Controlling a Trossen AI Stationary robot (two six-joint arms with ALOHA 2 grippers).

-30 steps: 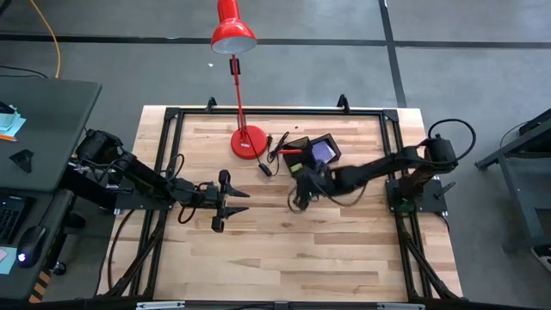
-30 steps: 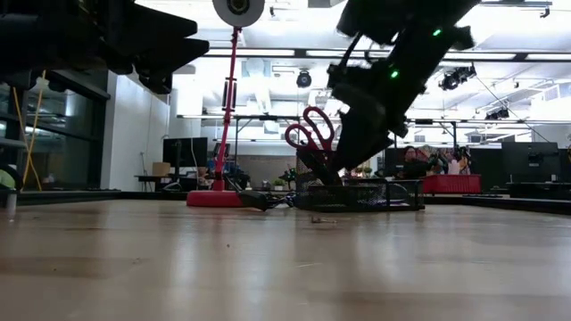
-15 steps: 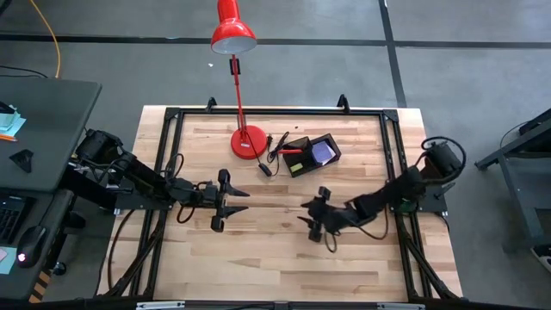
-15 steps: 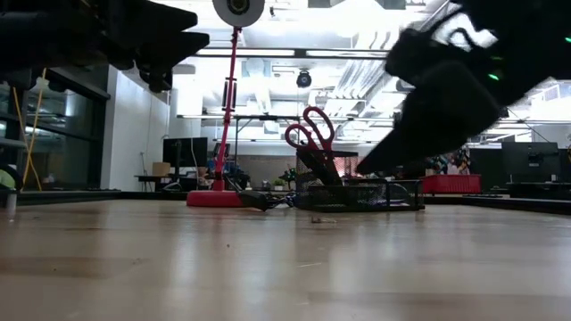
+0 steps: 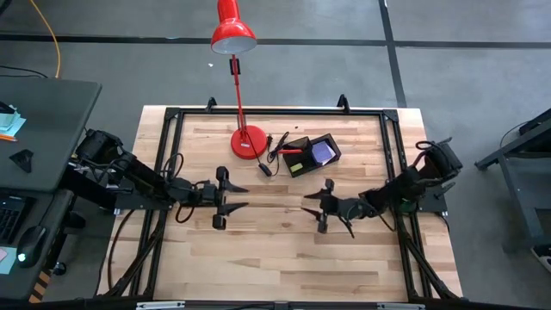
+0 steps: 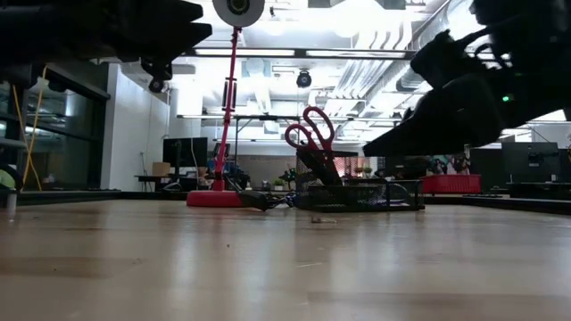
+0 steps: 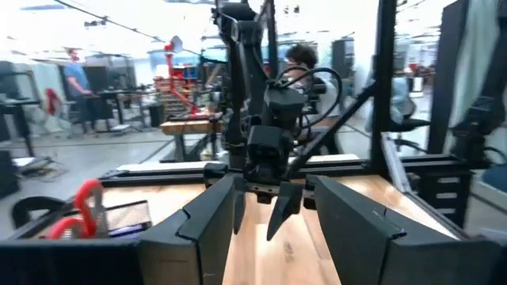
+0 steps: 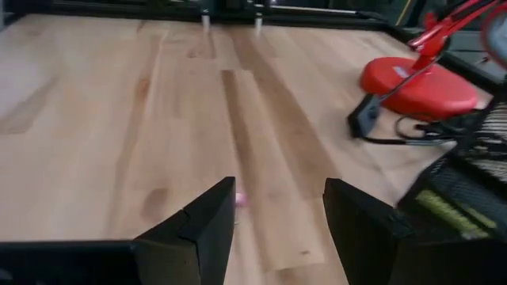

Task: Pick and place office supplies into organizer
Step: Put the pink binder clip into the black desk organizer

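Two arms reach out over the wooden bench (image 5: 258, 250), facing each other across its middle. The left pincer (image 5: 225, 198) hovers left of centre with its fingers spread and nothing between them. The right pincer (image 5: 325, 209) hovers right of centre, also parted and empty; from its own wrist camera only bare planks show between its dark fingers (image 8: 207, 218).

Toward the far edge of the bench sits the black organizer (image 5: 312, 155), tilted a little against the edge. A purple-blue pad (image 5: 322, 151) lies in its right compartment, and the red-handled scissors (image 6: 310, 132) stand up from the left side, handles uppermost. Just left of the organizer is the round base of a red desk lamp (image 5: 248, 141), with a dark cable (image 5: 274, 153) between them.
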